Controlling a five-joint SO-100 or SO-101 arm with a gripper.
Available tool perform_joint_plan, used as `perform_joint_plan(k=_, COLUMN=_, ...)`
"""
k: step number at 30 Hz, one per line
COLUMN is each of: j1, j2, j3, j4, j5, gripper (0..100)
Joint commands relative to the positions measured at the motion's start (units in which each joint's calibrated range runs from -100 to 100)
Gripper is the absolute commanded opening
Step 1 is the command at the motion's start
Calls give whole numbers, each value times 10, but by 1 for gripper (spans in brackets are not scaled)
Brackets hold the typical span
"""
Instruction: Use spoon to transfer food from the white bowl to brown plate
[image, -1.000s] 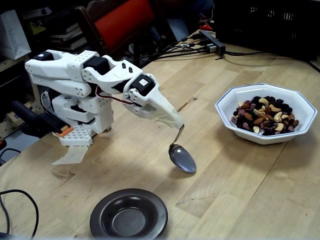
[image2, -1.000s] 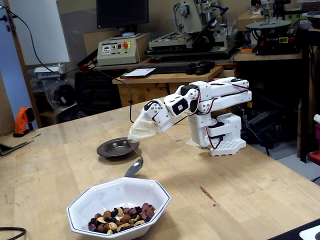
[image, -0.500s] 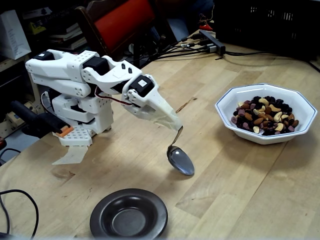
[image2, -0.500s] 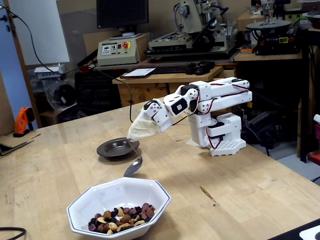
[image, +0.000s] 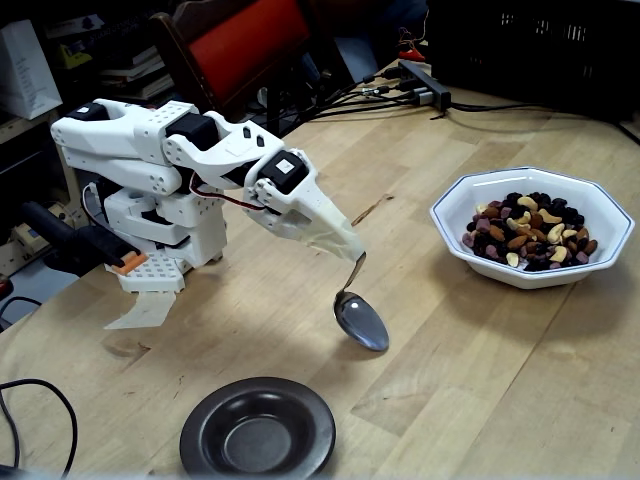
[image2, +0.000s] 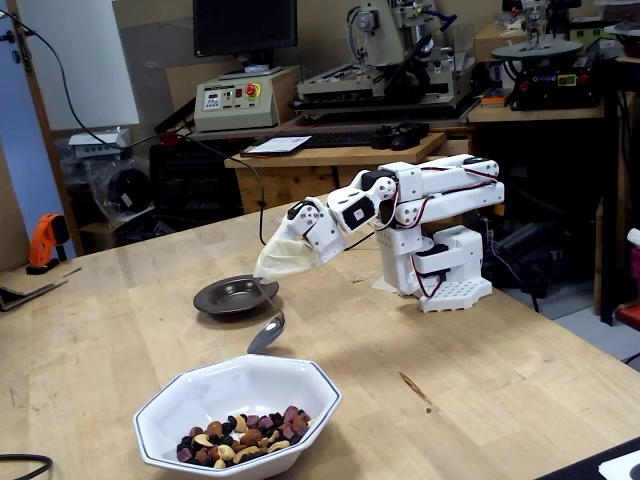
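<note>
Clamped in my arm's white gripper (image: 350, 252), the spoon (image: 361, 320) hangs by its thin handle, oval bowl tipped downward and clear of the wooden table (image: 480, 360). From the other fixed camera the same gripper (image2: 266, 279) holds the spoon (image2: 266, 334) just above the tabletop, between the two dishes. No food is visible in the spoon from either angle. Nuts and dark raisin-like pieces, the food (image: 530, 232), sit heaped in the white bowl (image: 470, 200) well to the right of the spoon in one fixed view; in the other, the food (image2: 240, 440) lies at the near side of the white bowl (image2: 300, 385), just in front of the spoon. My brown plate (image: 200, 430) rests near the table's front edge, its sunken centre bare, and appears again as the brown plate (image2: 215, 298) behind the spoon. Beyond it, the arm's white base (image2: 445, 270) stands on the table.
</note>
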Motion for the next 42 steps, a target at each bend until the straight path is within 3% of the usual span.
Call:
perform_joint_plan(k=1, j1=4, j2=-7, j3=3, j4=2, j5=-3, gripper=4)
perform_joint_plan(k=15, j1=5, j2=-5, j3=0, j4=-5, j5=-3, gripper=4)
perform_joint_plan(k=26, j1=2, j2=-4, j3=-115, j4=-1, j5=-3, gripper=4)
perform_joint_plan(k=42, j1=5, j2=98, j3=-173, j4=-6, j5=-3, gripper=4)
